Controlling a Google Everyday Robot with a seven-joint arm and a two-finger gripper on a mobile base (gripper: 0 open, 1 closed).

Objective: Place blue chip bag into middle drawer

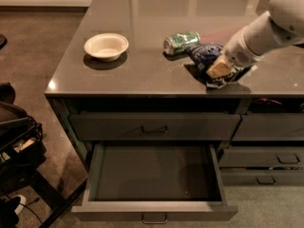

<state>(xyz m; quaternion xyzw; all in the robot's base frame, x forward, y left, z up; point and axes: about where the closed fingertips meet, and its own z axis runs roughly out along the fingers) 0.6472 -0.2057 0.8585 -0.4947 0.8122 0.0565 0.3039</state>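
Your gripper [219, 71] rests on the crinkly dark blue foil chip bag [202, 52], which lies on the grey countertop [142, 75] at 4 o'clock from the green soda can [181, 42]. You cannot tell its grasp. The wide dark middle drawer [152, 211] stands open at 6 o'clock.

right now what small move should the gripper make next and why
Probably a short lift straight up, if it has hold of the bag, which you cannot tell: the gripper rests on the crinkly dark blue foil chip bag, which lies on the grey countertop beside a tipped green soda can. Rising first should clear the can before heading to the open dark middle drawer below.
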